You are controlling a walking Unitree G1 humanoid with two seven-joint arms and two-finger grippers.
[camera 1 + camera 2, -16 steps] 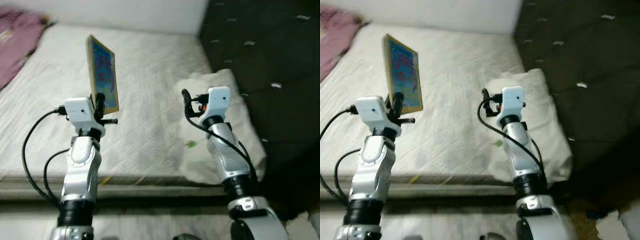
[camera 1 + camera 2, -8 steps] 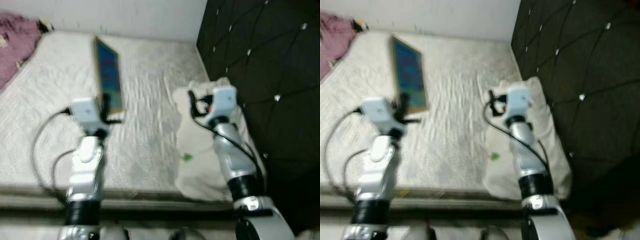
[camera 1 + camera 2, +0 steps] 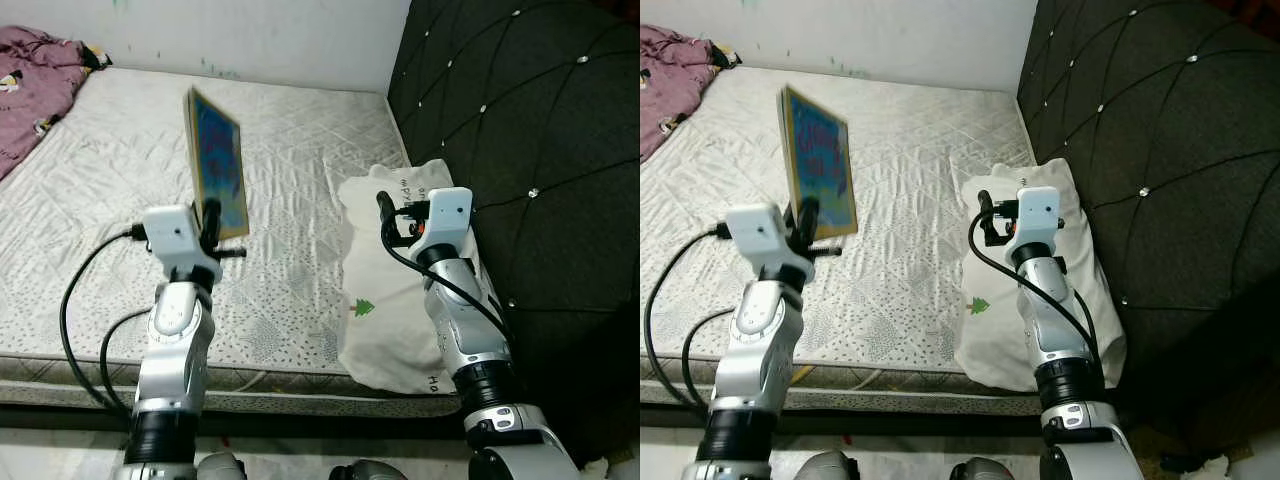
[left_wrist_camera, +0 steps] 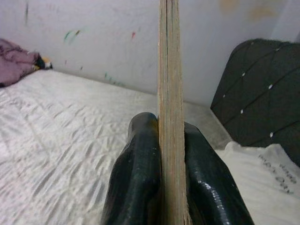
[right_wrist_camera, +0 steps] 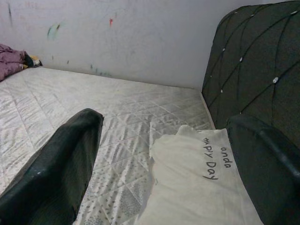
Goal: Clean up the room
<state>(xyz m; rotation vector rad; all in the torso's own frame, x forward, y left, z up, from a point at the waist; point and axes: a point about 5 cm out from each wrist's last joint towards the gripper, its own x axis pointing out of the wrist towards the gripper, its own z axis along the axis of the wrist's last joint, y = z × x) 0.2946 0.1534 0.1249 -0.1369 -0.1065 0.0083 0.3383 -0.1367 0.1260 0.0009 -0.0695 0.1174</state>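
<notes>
My left gripper is shut on the lower edge of a thin wooden-framed board with a colourful blue picture, held upright above the mattress. In the left wrist view the board's edge stands between both black fingers. My right gripper is open with nothing in it and hovers over a white pillow at the bed's right side. The right wrist view has the fingers spread wide, with the pillow beyond them.
A dark tufted headboard stands to the right. A purple cloth lies at the mattress's far left corner. A white wall runs behind the bed. The mattress's front edge is just before me.
The camera has pulled back and tilted up, so more wall and headboard show. Both arms keep their pose; the board stays in the left gripper.
</notes>
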